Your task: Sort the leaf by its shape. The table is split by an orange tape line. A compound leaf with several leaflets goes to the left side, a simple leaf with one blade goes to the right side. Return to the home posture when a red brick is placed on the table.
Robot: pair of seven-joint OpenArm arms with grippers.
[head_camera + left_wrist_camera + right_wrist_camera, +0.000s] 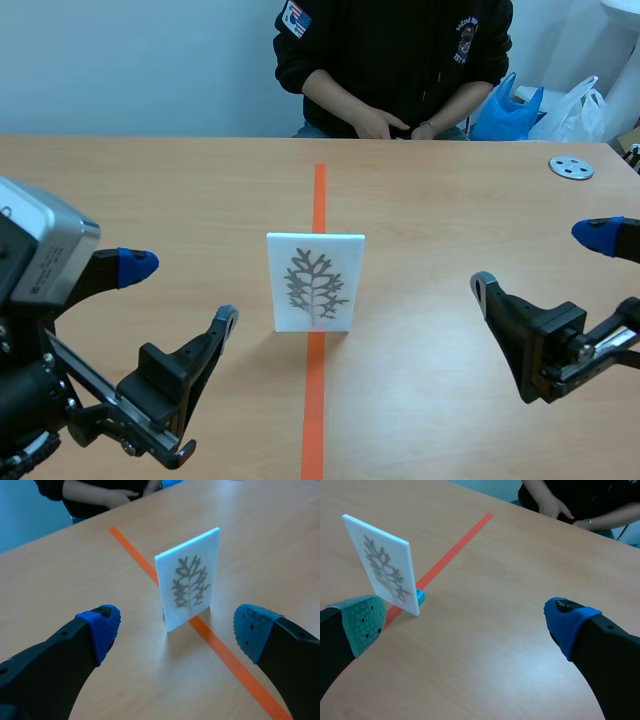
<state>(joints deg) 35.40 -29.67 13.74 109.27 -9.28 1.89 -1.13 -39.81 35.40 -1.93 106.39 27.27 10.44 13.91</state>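
Now, left tool point(182, 292) spread wide, gripping nothing, low over the table point(450, 190), right tool point(541, 260) likewise wide and empty, low, leaf card point(315, 282) standing apart between them.

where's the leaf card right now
In the scene view the white rectangular card with a grey leaf print stands upright on the orange tape line at the table's middle, a small blue block at its base.

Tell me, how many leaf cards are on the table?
1. The leaf card stands upright on the orange tape line. Nothing in view looks able to hide another.
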